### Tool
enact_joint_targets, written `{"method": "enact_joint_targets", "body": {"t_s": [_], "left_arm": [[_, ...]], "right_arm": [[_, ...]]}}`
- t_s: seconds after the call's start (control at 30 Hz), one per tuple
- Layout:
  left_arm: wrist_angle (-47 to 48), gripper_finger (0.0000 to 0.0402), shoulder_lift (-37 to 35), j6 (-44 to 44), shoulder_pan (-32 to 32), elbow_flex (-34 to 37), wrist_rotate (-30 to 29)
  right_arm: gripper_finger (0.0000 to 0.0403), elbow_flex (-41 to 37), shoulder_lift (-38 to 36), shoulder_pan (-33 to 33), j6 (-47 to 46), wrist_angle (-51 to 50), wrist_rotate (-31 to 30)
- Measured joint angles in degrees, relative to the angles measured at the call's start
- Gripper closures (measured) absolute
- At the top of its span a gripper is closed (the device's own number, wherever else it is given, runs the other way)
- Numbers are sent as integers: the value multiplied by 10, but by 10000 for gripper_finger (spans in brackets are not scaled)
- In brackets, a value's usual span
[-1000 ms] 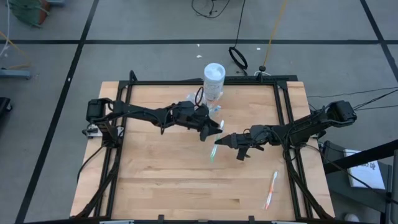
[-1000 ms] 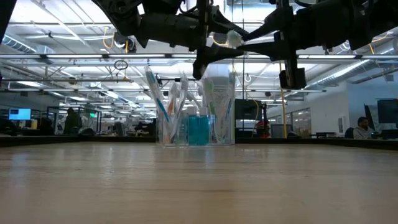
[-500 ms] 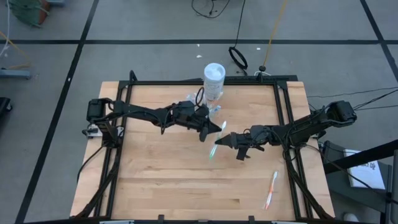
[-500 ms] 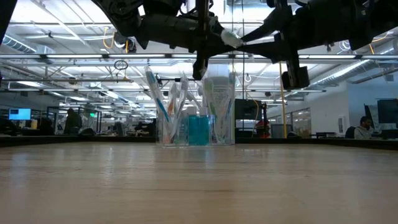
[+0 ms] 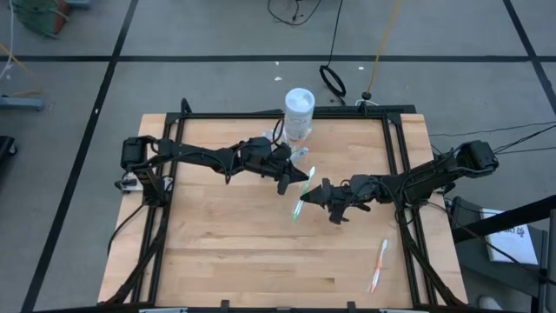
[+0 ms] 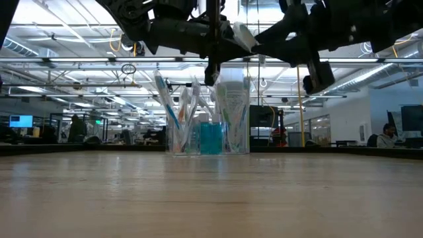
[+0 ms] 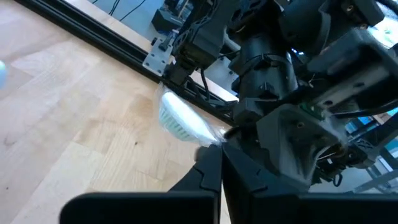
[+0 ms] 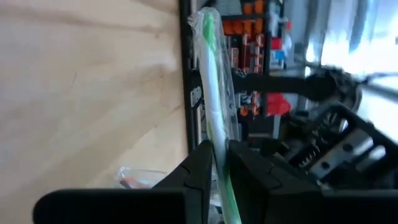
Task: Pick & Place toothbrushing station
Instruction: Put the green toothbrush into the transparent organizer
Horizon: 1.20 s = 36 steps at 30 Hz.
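A green toothbrush [image 5: 301,196] in a clear wrapper hangs in the air above the table's middle, between my two grippers. My left gripper [image 5: 294,180] is shut on its bristle end. My right gripper [image 5: 313,198] comes from the right, its fingers close on both sides of the handle [image 8: 214,93]. At the table's far edge stands a clear cup [image 6: 182,135] with several toothbrushes, with teal toothpaste tubes [image 6: 211,139] beside it. An orange toothbrush [image 5: 379,265] lies flat on the table at the near right. My left gripper pinches the wrapped bristle end [image 7: 208,138] between its two fingers, coming level from the table's left. The white head [image 7: 180,118] juts out past the fingertips, clear of the table. My right gripper has the green handle [image 8: 217,149] between its two fingers, which lie across it. The brush is clear of the table.
A tall white tub [image 5: 300,109] stands at the far edge behind the cup. A black frame [image 5: 395,156] runs round the wooden table. The near left of the table [image 5: 217,252] is bare wood.
My left gripper has shut on the toothbrush's bristle end, which the right gripper held out to it. The brush's head has risen a little. Both arms have otherwise stayed nearly in place above the table's middle.
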<state>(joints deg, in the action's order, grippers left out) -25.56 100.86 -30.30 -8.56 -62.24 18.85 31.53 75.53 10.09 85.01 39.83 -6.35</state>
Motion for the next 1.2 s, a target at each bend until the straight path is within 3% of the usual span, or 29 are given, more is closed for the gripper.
{"method": "enact_joint_targets", "body": {"t_s": [0.2, 0.37, 0.63, 0.93, 1.2], "left_arm": [[-8, 394, -1, -5, -14, 0, 27], [-18, 399, -2, -7, -27, 0, 32], [-21, 398, -2, -20, -44, 0, 45], [-21, 398, -2, -22, -46, 0, 53], [-22, 399, -1, -21, -48, 0, 43]], "right_arm": [[359, 0, 0, 0, -180, 61, -2], [359, -1, 0, 0, -267, 110, -40], [359, -1, 0, 1, -281, 110, -73], [358, -1, 0, 1, -324, 118, -71], [308, 0, 0, -3, -337, 110, -62]]}}
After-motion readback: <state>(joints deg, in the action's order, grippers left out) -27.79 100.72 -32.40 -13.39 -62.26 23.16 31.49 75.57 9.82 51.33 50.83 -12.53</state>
